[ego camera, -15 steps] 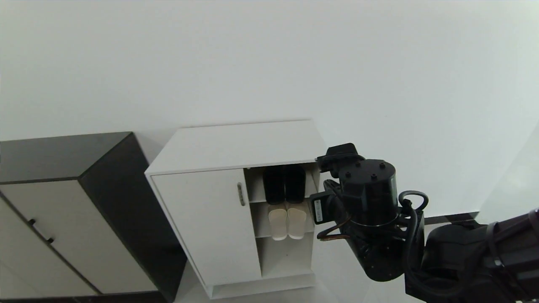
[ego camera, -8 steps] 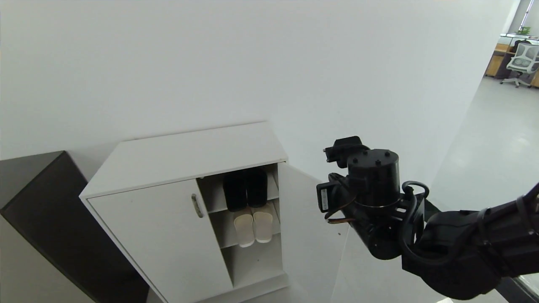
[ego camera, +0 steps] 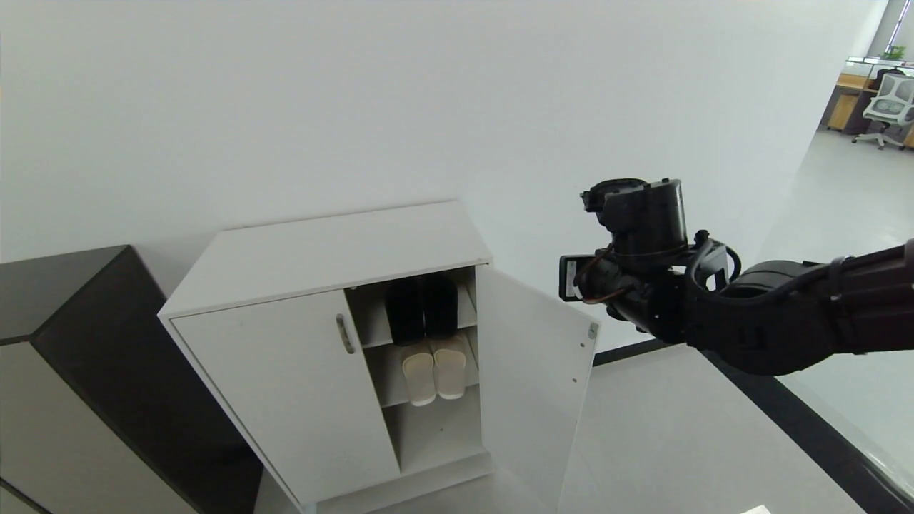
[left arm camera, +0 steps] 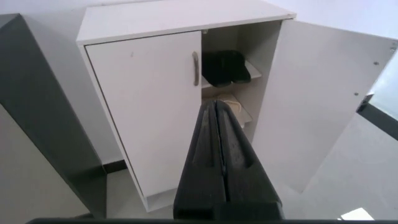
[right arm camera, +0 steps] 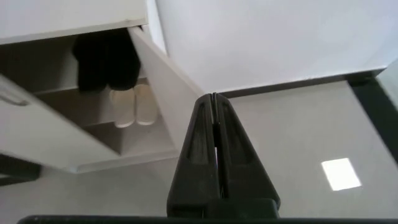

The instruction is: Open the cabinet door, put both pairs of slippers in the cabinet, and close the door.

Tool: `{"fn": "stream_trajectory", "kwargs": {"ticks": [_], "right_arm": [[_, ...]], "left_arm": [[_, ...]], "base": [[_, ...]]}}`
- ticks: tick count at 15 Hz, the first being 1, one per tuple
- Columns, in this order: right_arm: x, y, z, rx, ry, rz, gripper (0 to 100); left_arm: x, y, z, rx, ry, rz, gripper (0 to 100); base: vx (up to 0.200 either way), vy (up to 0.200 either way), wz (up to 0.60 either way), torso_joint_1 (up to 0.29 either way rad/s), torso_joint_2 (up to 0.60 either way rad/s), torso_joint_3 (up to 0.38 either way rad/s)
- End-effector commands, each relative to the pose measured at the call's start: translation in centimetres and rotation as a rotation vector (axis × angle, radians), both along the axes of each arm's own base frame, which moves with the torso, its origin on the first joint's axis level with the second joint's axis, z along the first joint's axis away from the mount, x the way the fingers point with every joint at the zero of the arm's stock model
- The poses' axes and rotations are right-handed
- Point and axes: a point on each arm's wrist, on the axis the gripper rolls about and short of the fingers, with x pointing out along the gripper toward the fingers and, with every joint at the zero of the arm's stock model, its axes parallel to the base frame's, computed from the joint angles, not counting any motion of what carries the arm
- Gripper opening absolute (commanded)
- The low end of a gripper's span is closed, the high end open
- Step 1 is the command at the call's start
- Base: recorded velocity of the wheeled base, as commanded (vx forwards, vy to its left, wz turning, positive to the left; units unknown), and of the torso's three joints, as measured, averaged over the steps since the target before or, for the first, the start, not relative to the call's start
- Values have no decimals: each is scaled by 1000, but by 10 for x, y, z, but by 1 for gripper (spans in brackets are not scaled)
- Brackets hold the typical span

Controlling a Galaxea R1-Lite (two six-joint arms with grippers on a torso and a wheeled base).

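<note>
White cabinet [ego camera: 321,250], right door [ego camera: 532,385] standing open, black slippers [ego camera: 421,307] on top shelf [ego camera: 375,335], cream slippers [ego camera: 433,368] at front edge of middle shelf [ego camera: 391,385]; right tool [right arm camera: 214,99] and left tool [left arm camera: 216,106] both pinched together, empty, clear of the cabinet.

The white cabinet [ego camera: 335,250] stands on the pale grey floor [ego camera: 664,428] against the wall. A dark cabinet [ego camera: 93,343] stands on the same floor just beside it, to the left. The right door [ego camera: 532,371] hangs open on 3 compartments. The top shelf [ego camera: 368,334] carries 1 pair of black slippers [ego camera: 421,307], side by side and touching. The middle shelf [ego camera: 389,392] carries 1 pair of beige slippers [ego camera: 433,368], also side by side, reaching its front edge.
</note>
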Motion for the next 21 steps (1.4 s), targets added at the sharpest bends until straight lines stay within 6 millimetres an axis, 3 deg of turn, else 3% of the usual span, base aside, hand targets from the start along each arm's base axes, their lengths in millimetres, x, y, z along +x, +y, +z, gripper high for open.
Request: {"fn": "stream_trajectory", "kwargs": {"ticks": [1,5,10,14,21], "right_arm": [[20,-2,6,40,4,-25,0],[67,-17,-19,25,28,-118,0],[106,-26,-48,27,41,-149,0],[119,-23,-72,5,78,-157,0],[122,-20,-86,-13,103,-154,0]], "left_arm": [[0,0,0,1,1,0,0],[0,0,0,1,1,0,0],[0,0,0,1,1,0,0],[0,0,0,1,1,0,0],[0,0,0,1,1,0,0]], "base": [[-200,0,0,-12,7,2],[0,0,0,0,0,0],[0,0,0,0,0,0],[0,0,0,0,0,0],[0,0,0,0,0,0]]}}
